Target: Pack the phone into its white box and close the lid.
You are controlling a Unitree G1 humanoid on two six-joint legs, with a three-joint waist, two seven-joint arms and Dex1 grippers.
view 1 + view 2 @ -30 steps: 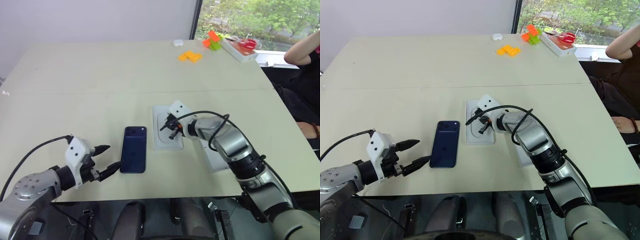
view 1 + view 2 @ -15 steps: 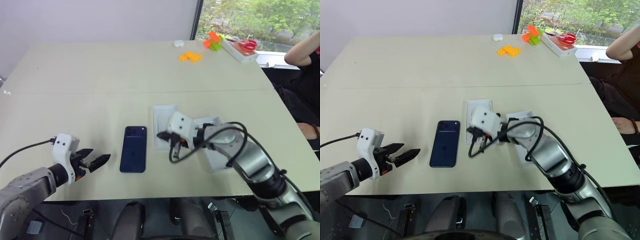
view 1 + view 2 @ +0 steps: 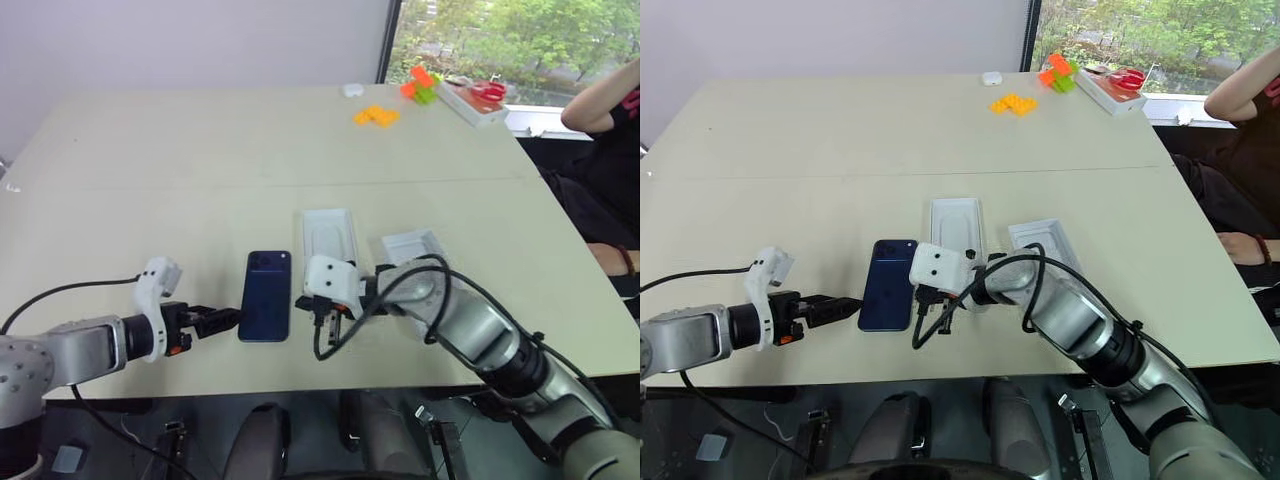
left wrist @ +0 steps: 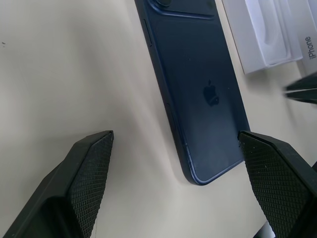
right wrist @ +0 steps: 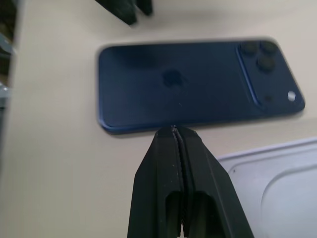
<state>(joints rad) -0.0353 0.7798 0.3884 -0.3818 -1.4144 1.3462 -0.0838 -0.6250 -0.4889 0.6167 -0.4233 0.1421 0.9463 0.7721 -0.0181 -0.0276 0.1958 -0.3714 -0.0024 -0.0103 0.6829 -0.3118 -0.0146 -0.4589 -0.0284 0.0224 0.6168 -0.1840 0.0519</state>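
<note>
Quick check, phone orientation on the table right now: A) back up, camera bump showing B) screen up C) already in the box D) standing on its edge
A: the phone lies flat on the table with its logo and camera lenses facing up.

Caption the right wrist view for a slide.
Shut right gripper points at the long edge of the navy phone lying camera-side up on the table.

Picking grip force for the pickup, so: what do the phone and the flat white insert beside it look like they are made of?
The phone: probably glass back with a metal frame, dark navy, smooth and slightly glossy; it shows soft reflections and a separate shiny edge band. The white insert: likely moulded paper pulp or thin plastic, matte white, with a pressed oval recess and rounded rim; the look leaves it open.
</note>
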